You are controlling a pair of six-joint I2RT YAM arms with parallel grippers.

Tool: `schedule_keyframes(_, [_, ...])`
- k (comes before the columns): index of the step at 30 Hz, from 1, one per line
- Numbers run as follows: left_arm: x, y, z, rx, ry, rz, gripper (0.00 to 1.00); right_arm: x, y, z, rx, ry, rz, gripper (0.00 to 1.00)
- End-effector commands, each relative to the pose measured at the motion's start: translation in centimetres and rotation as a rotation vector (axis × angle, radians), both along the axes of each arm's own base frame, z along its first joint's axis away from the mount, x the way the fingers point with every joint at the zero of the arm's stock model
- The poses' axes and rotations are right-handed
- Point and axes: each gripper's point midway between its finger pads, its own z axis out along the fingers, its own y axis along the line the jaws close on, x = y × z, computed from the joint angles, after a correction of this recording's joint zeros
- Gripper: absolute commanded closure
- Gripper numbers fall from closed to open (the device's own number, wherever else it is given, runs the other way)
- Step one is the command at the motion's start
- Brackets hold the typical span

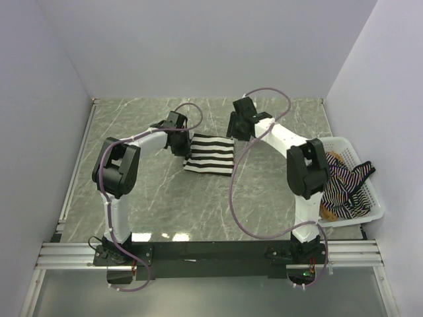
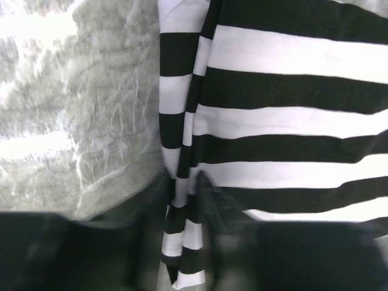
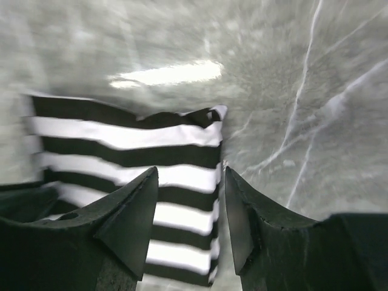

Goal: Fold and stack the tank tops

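1. From above, the black-and-white striped top (image 1: 210,154) is seen folded on the table (image 1: 165,205). The left gripper (image 1: 182,148) is at its left edge and the right gripper (image 1: 234,132) near its far right corner. A thin-striped top (image 1: 344,183) lies in the basket (image 1: 371,201).
2. At the left wrist, the top's edge is pinched between closed jaws. If it were dragged, the fold could be pulled open.
3. At the right wrist, the jaws are held apart and empty over the top's edge. A layer could be snagged on descent.

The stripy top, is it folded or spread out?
Folded. The striped top is a small neat rectangle, no straps showing, its edge layered in the left wrist view.
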Motion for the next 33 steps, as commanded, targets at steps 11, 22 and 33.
schedule_keyframes(11, [-7.0, 11.2, -2.1, 0.416, 0.15, 0.21, 0.99, -5.6, -1.4, 7.6, 0.154, -0.195, -0.003, 0.44])
schedule_keyframes(22, [-10.5, 23.0, 2.1, 0.76, 0.146, 0.358, 1.0, -11.0, 1.9, 5.4, 0.228, -0.192, 0.082, 0.44])
schedule_keyframes(33, [-12.0, 32.3, 4.9, 1.088, 0.197, 0.374, 1.0, -12.4, 3.9, 3.4, 0.234, -0.16, 0.126, 0.45])
